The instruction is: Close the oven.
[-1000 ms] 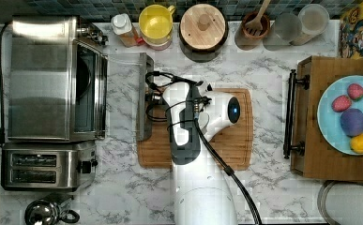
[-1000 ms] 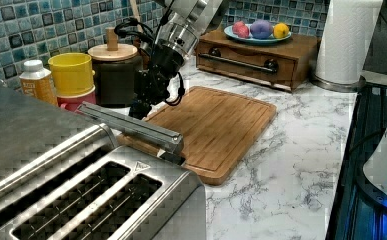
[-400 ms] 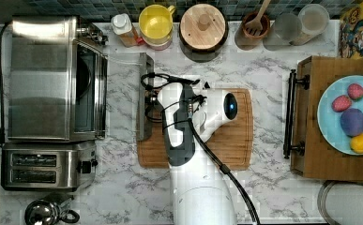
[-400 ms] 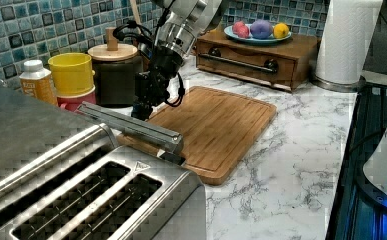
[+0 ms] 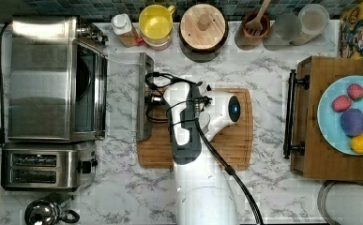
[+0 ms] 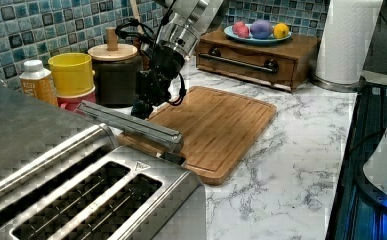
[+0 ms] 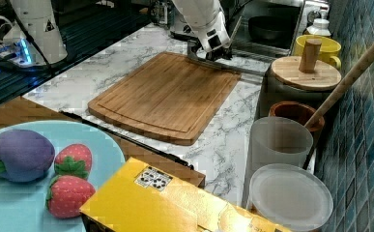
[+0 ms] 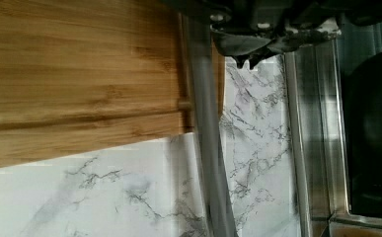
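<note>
I am hovering my gripper (image 5: 152, 101) right at the oven door's bar handle (image 5: 144, 96); whether my fingers are released or clenched I cannot tell. The handle's long axis is running up and down the top view, crossing the cutting board's (image 5: 238, 140) edge. The oven (image 5: 43, 77) (door folded flat open) is sitting to the top view's left of me, so I am judging the push goes that way.

Even, bright indoor light falls on the counter (image 5: 273, 75). Glare streaks the oven (image 5: 38, 79) top in the top view, toward nine o'clock. The wrist view is soft and smeared; blocky compression marks every view.
</note>
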Controlling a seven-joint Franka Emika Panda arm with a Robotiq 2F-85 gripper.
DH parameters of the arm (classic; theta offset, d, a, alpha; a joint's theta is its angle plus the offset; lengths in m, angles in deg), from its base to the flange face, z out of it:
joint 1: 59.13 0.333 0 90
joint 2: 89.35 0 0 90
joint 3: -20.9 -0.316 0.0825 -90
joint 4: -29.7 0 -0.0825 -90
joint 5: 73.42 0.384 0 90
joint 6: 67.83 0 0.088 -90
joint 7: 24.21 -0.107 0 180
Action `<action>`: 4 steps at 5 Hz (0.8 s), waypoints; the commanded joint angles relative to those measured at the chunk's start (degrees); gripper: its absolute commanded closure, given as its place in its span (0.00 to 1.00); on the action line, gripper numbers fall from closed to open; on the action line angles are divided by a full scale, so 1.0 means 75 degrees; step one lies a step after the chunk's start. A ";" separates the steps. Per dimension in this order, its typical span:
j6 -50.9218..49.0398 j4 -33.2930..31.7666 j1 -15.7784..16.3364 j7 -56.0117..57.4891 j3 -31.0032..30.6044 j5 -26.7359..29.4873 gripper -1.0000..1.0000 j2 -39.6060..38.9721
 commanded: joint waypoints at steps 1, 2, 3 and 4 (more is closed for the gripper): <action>-0.0766 0.1362 0.0789 -0.0521 -0.1137 -0.0360 1.00 0.1353; -0.0349 0.1480 0.1230 -0.0946 -0.1234 -0.0914 1.00 0.1482; 0.0047 0.1673 0.1479 -0.1731 -0.1436 -0.1895 1.00 0.1435; 0.0353 0.1817 0.1770 -0.2701 -0.1479 -0.2826 1.00 0.1503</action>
